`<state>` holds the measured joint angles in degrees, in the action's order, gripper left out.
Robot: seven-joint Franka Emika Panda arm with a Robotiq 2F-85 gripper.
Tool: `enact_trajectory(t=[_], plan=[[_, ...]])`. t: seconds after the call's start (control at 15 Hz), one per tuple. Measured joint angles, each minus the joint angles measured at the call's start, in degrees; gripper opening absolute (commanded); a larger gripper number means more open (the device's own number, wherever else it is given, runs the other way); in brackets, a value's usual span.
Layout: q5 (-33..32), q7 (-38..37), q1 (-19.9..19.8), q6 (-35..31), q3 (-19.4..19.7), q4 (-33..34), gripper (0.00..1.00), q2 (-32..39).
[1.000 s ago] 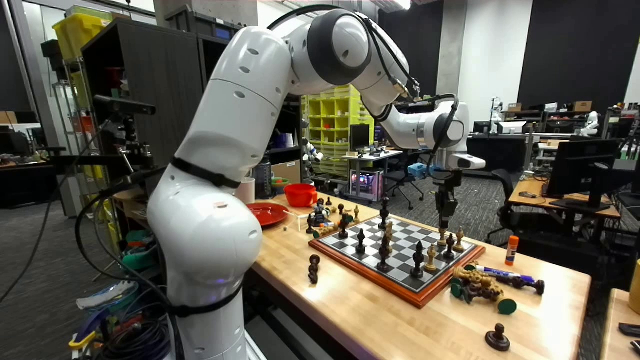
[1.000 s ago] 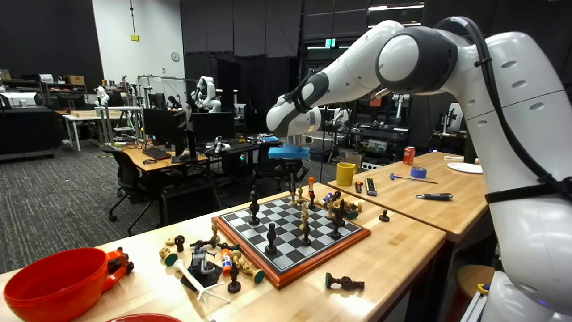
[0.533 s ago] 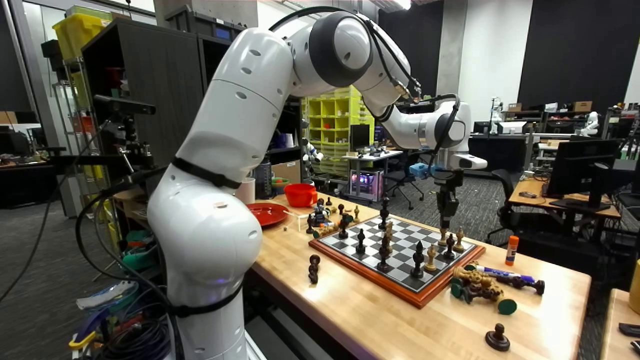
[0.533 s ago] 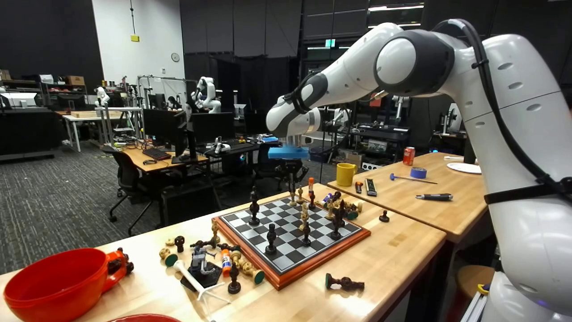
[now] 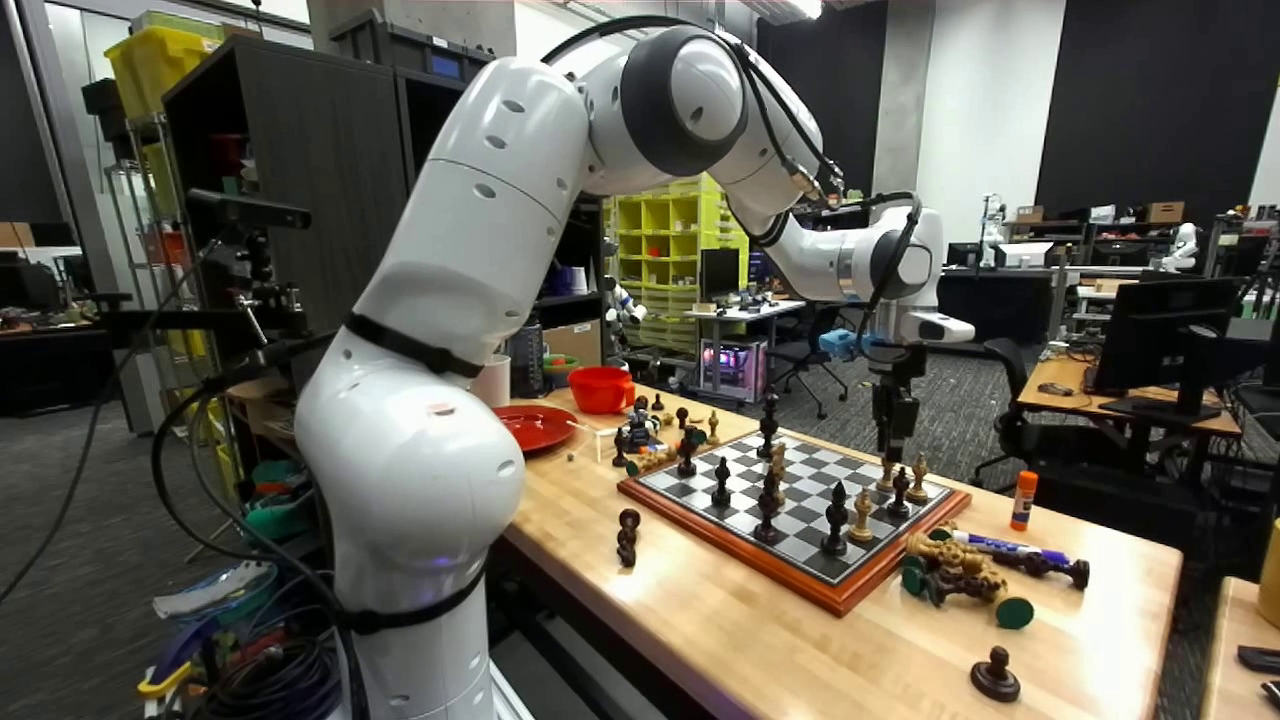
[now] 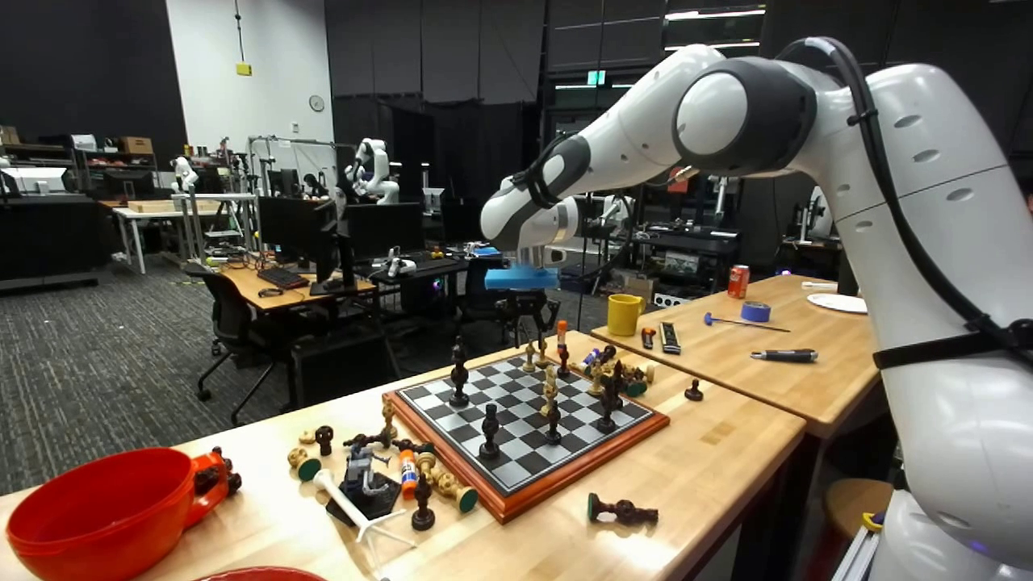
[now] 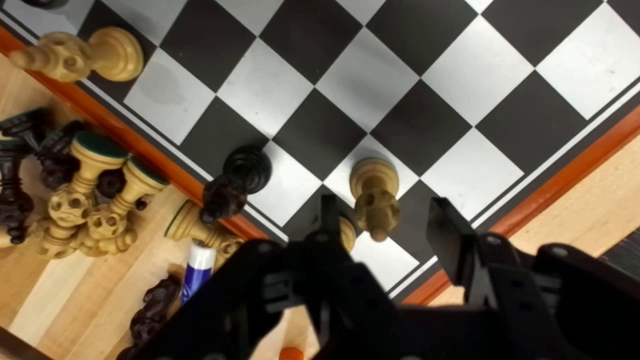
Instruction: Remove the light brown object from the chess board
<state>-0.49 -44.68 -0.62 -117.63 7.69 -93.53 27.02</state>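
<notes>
The chess board (image 7: 420, 127) has dark and white squares and a reddish-brown frame; it also shows in both exterior views (image 5: 745, 545) (image 6: 529, 492). Several light brown pieces stand on it. In the wrist view a light brown piece (image 7: 376, 207) stands upright on a white square and shows between my fingers, touching neither. In an exterior view it stands right under the fingertips (image 5: 885, 477). My gripper (image 7: 384, 207) is open, pointing down, with nothing held. A second light brown piece (image 7: 347, 234) is mostly hidden behind the left finger. Another (image 7: 117, 54) stands at upper left.
A dark piece (image 7: 247, 170) stands close to the left of my gripper. Fallen pieces (image 5: 960, 570) and a marker (image 5: 1010, 548) lie beside the board, and a glue stick (image 5: 1023, 500) stands near them. More dark pieces (image 6: 458, 379) stand on the board.
The gripper has stayed at about the same height, and its fingers look further apart in an exterior view. The pieces on the board have not visibly moved.
</notes>
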Motion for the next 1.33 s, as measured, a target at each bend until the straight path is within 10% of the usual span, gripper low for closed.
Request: enact_trajectory(t=[0.27, 1.33], plan=[[0.0, 0.1, 0.1, 0.0, 0.0, -0.1, 1.0, -0.3], [-2.8, 13.2, 1.6, -0.1, -2.5, -17.2, 1.0, -19.5]])
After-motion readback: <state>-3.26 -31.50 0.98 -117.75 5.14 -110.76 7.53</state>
